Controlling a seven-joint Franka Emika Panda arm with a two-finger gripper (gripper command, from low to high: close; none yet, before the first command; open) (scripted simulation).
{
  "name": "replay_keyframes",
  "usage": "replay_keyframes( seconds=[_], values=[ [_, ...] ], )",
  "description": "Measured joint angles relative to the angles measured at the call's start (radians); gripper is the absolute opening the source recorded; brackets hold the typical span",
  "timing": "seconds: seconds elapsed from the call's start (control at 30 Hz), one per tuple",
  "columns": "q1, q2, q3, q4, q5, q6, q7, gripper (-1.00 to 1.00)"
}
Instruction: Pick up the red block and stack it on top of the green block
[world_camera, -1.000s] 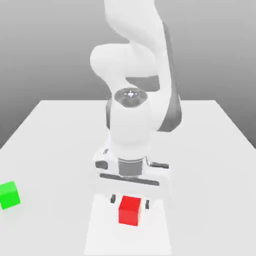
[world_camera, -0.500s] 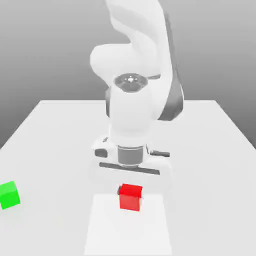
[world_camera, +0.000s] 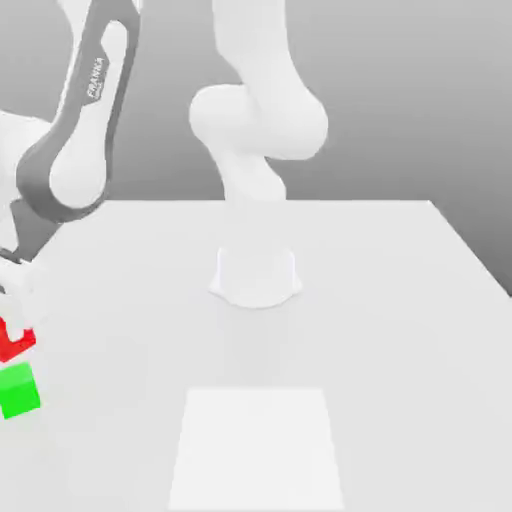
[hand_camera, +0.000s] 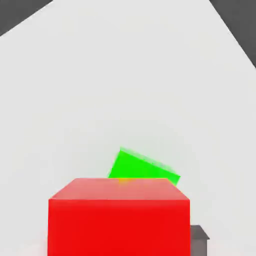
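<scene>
Closest to the hand camera, the red block is seen held up off the table, carried by the gripper; a dark fingertip is pressed against one side of it, so the cube is judged to be clamped between the fingers. Just beyond the red block, and lower, the green block is glimpsed, partly hidden behind the red block's upper edge. That overlap suggests the load is being brought over its target, though it does not look squarely centred yet.

In the exterior view, the red block is found just above the green block at the exterior view's left edge, tilted and with white gripper parts above it. Whether the two cubes touch cannot be told. Further from the green block, the Panda arm is swung out from its base, placed mid-table, so the reach is long. A pale square patch is marked on the table, well apart from the green block.
</scene>
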Motion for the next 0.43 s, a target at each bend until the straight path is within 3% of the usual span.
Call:
replay_keyframes(
  seconds=[0.03,0.07,0.27,0.43],
  values=[
    [-0.009,0.034,0.011,0.002,0.017,0.03,-0.013,-1.0],
    [-0.016,0.06,0.02,0.003,0.03,0.054,-0.023,1.0],
    [-0.019,0.073,0.024,0.004,0.036,0.066,-0.028,1.0],
    [-0.005,-0.054,-0.003,-0.002,-0.033,-0.05,0.022,1.0]
  ],
)
